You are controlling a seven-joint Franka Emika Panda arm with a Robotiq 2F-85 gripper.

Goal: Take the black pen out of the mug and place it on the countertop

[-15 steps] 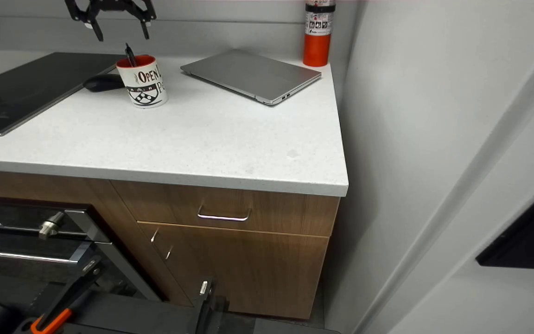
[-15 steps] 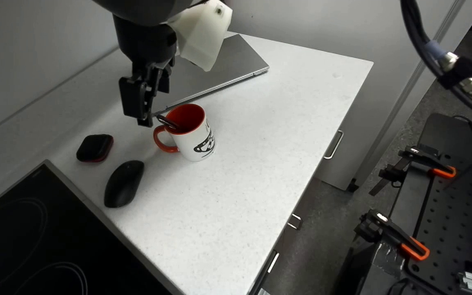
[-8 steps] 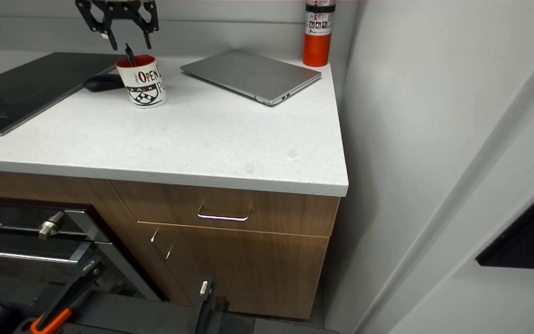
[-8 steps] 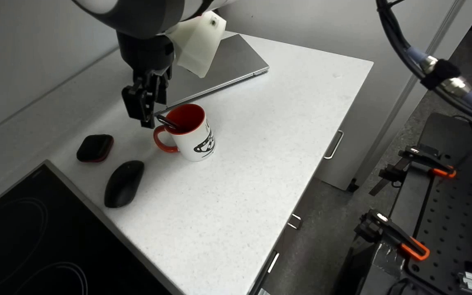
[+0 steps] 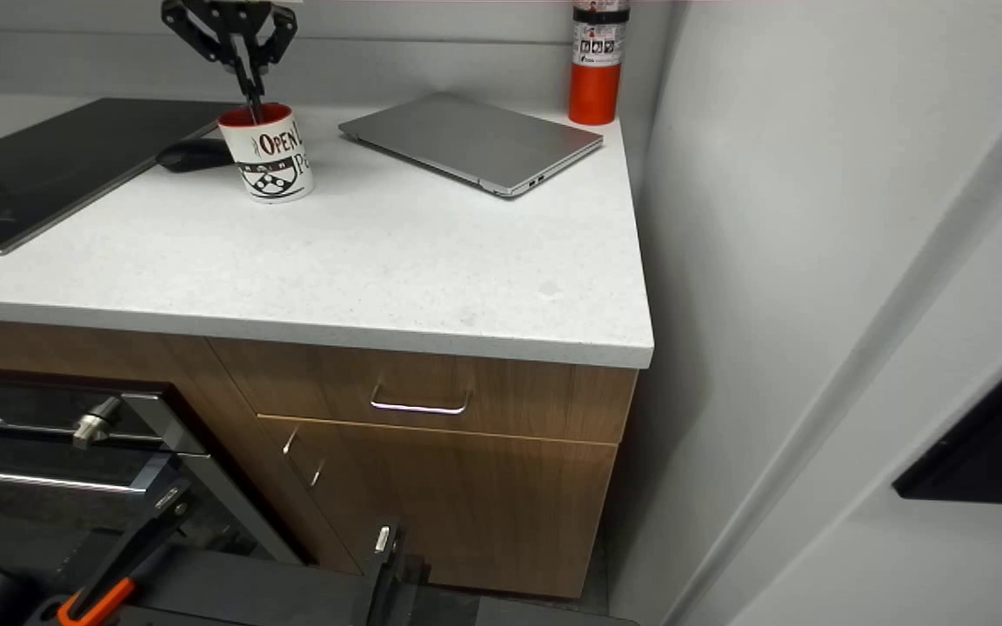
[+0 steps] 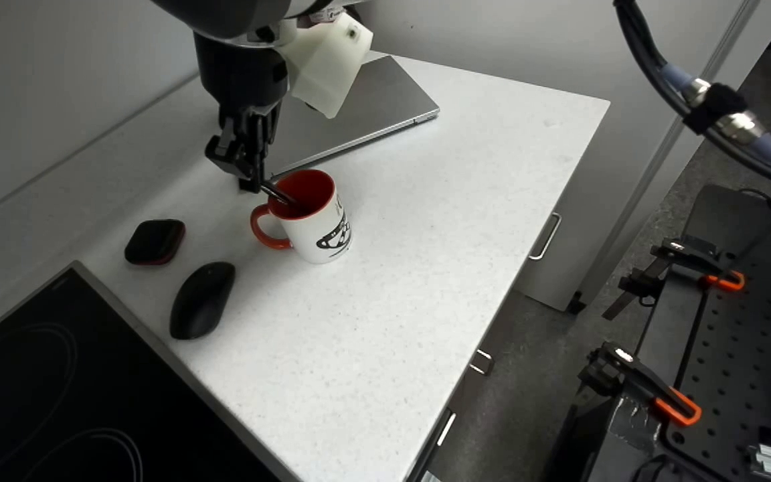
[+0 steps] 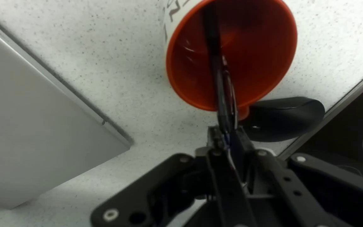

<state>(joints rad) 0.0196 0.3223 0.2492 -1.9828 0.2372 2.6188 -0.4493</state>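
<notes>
The black pen (image 7: 222, 91) leans inside the mug, its lower part within the red interior and its upper end rising past the rim. My gripper (image 7: 227, 134) is shut on that upper end, just above the handle side of the mug (image 7: 258, 60). In both exterior views the fingertips meet over the rim, around the pen (image 6: 280, 194), while the mug (image 5: 270, 161) stands upright on the white countertop (image 5: 414, 269). The fingers hide the pen's top, and its lower tip is hard to make out in the dark of the mug.
A closed grey laptop (image 5: 475, 143) lies behind the mug. Near the mug's handle are a black mouse (image 6: 203, 301) and a small dark box (image 6: 155, 241). The black cooktop (image 6: 44, 402) borders them, and a red bottle (image 5: 594, 91) stands in the back corner.
My gripper has come down towards the mug, and its jaws have gone from wide apart to shut on the pen's upper end. The mug stays where it was.
</notes>
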